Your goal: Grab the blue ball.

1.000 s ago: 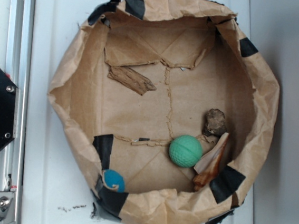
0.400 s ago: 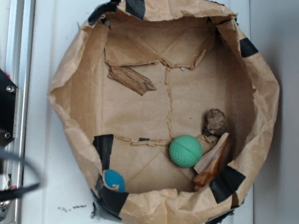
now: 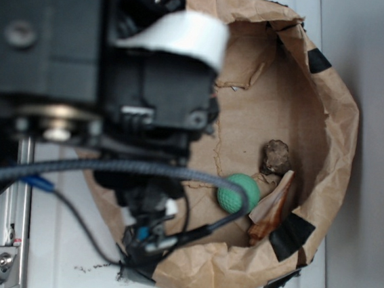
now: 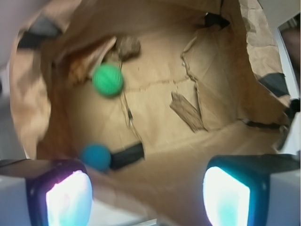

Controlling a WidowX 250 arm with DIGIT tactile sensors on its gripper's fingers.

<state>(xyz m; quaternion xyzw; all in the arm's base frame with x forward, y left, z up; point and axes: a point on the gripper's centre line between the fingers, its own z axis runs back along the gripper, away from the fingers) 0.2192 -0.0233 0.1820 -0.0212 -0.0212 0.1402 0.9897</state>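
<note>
While the gripper (image 4: 148, 188) hangs spread and empty, the blue ball (image 4: 95, 156) lies just beyond its left finger

- The arm (image 3: 84, 59) stretched across the left of the exterior view, blurred.
- The gripper (image 4: 148, 190) was spread wide, its fingers (image 4: 66, 193) apart, holding nothing.

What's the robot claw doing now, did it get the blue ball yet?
Gripper open, empty, above the paper bag. Blue ball not grabbed, lying by a black tape strip. Green ball well clear.
</note>
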